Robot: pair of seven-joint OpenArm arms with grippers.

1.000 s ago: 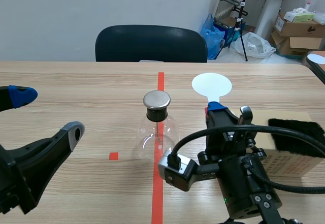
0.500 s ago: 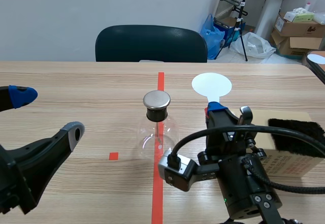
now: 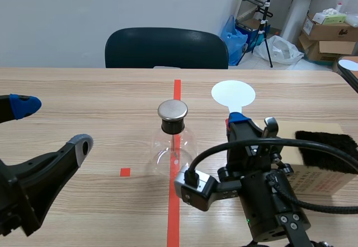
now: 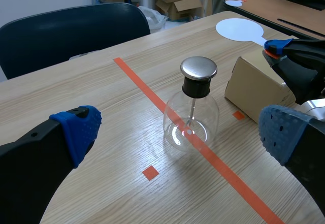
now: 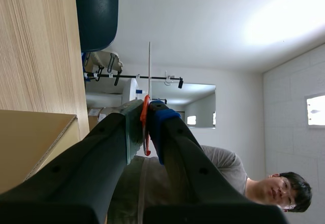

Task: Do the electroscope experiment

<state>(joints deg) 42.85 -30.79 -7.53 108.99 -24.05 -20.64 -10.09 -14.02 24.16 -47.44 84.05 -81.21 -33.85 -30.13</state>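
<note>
The electroscope point(image 3: 173, 141) is a clear glass flask with a black neck and a round metal cap point(image 3: 172, 110); it stands on the red tape line mid-table. In the left wrist view the flask point(image 4: 191, 118) stands ahead of my left gripper point(image 4: 179, 130), which is open and empty. In the scene view my left gripper point(image 3: 53, 125) is apart from the flask, to its left. My right gripper point(image 3: 239, 120) is to the flask's right, shut on the handle of a white round paddle point(image 3: 232, 94). In the right wrist view the paddle point(image 5: 149, 64) shows edge-on above the gripper point(image 5: 144, 116).
A cardboard box point(image 3: 321, 175) with a black fur cloth point(image 3: 327, 143) on top lies right of my right arm. A dark chair point(image 3: 166, 48) stands at the table's far edge. A person point(image 5: 244, 181) shows in the right wrist view.
</note>
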